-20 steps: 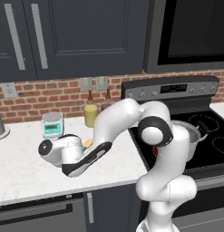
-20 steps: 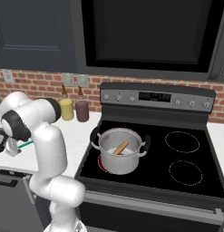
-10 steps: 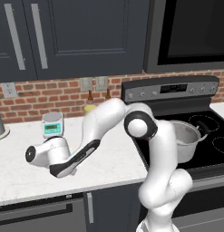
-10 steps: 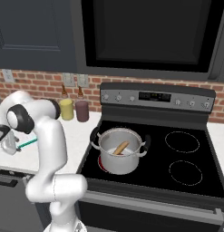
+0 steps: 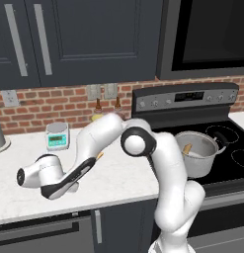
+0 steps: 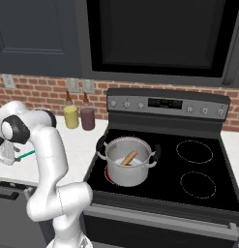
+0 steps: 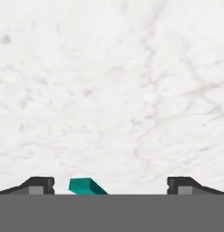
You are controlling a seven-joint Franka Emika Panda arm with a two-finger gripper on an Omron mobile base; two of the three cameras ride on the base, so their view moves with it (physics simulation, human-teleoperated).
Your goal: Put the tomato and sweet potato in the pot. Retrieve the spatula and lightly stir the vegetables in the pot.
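**Spatula on the white counter, open gripper low over its handle end**

Start with the spatula (image 6: 25, 154): from the right base camera a thin teal handle pokes out on the counter (image 5: 118, 178), well to the left of the pot (image 6: 128, 160). In the left base view a sliver of its pale-orange blade (image 5: 100, 156) peeps out beside the forearm; the rest is covered by the arm. Through the hand camera a blunt teal end (image 7: 86, 186) of the handle lies on the marble, between the two dark fingertips (image 7: 38, 185) and closer to the left-hand one, cut off by the bottom of the picture.

The gripper (image 7: 111, 186) has its fingers spread wide, with nothing pinched between them; whether a tip touches the handle I cannot tell.

Over to the pot: shiny steel, dark side handles, sitting on the front left burner of the stove (image 6: 203, 193). Inside it the sweet potato (image 6: 129, 158) leans as a brown-orange stick shape against the wall. A dark-red patch at the pot's foot may be the burner's glow or the tomato; it is too unclear to call.

Behind and left of the pot stand a yellow jar (image 6: 71, 116) and a maroon jar (image 6: 87, 118) against the brick wall. Further left of the pot, a small white scale (image 5: 58, 136) with a teal panel sits on the counter.
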